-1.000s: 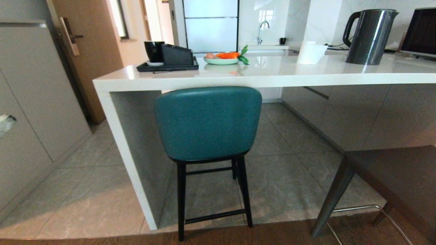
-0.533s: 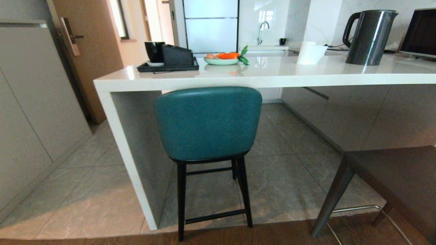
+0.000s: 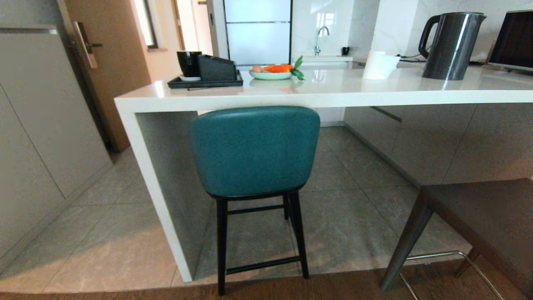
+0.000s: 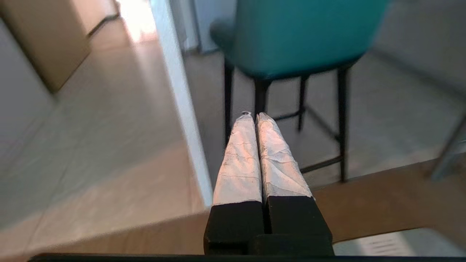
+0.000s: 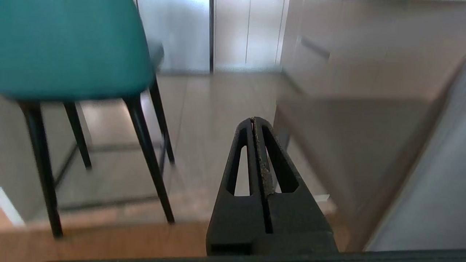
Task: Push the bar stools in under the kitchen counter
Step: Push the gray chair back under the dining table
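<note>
Left tool (image 4: 253, 115) nr teal stool (image 4: 291, 36)

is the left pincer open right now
No, the left pincer is shut, its two white-wrapped fingers pressed together with nothing between them, short of the teal stool.

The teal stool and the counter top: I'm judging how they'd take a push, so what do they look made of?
The teal stool looks upholstered in smooth leather or faux leather with a soft sheen; its thin black legs could be painted wood or metal. The counter top seems to be polished white stone or composite: it mirrors the kettle.
</note>
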Controlling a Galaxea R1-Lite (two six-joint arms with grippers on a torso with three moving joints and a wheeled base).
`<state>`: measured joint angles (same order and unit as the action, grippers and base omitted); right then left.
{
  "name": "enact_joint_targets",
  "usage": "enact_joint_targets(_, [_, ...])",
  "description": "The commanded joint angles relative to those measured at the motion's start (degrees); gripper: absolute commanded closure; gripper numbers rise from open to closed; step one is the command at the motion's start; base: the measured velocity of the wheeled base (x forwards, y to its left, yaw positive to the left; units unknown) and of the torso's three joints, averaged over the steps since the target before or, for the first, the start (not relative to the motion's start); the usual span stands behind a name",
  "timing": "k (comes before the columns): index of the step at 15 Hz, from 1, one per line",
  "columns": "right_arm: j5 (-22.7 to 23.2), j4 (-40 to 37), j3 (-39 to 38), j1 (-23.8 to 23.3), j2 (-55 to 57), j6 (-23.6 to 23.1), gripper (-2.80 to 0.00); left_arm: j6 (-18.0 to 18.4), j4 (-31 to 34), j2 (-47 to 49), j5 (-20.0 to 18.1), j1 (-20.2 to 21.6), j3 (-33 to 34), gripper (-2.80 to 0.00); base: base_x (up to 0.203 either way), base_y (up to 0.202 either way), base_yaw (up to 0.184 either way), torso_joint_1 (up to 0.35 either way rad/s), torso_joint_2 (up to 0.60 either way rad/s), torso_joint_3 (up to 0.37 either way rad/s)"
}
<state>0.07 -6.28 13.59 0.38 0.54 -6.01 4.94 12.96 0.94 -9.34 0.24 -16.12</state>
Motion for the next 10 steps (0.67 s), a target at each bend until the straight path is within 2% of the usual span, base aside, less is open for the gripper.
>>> enact_joint_targets(1, [-0.1,7.4,-10.8,0.0,-0.5,-0.7,0.0,0.6,-7.4,-1.0,1.2,0.0,9.8,0.0,0.0,0.0,0.0,0.0,0.0,0.0])
enact_joint_targets(3, [0.7,9.1,-14.2,0.0,-0.5,1.2,0.0,0.6,-18.9,-1.0,3.4,0.0,15.9,0.0,0.0,0.0,0.0,0.0,0.0,0.0])
enact_joint_targets(4, [2.3,8.1,-13.9,0.0,-0.5,1.4,0.0,-0.1,-18.8,-1.0,4.3,0.0,15.9,0.0,0.0,0.0,0.0,0.0,0.0,0.0])
enact_joint_targets(5, [2.5,7.8,-13.9,0.0,-0.5,-0.6,0.0,-0.9,-16.7,-1.0,5.3,0.0,15.9,0.0,0.0,0.0,0.0,0.0,0.0,0.0])
enact_joint_targets(6, [3.2,6.9,-13.9,0.0,-0.5,-3.6,0.0,0.2,-16.0,-1.0,6.1,0.0,16.2,0.0,0.0,0.0,0.0,0.0,0.0,0.0])
enact_joint_targets(7, [3.6,6.5,-13.9,0.0,-0.5,-4.6,0.0,0.7,-14.4,-1.0,9.1,-0.1,16.3,0.0,0.0,0.0,0.0,0.0,0.0,0.0])
enact_joint_targets(8, [3.4,6.5,-13.9,0.0,-0.5,-4.0,0.0,0.0,-13.2,-1.0,9.6,0.0,16.3,0.0,0.0,0.0,0.0,0.0,0.0,0.0])
enact_joint_targets(10, [0.9,8.3,-13.9,0.0,-0.5,1.2,0.0,1.1,-12.9,-0.9,9.2,0.1,16.3,0.0,0.0,0.0,0.0,0.0,0.0,0.0])
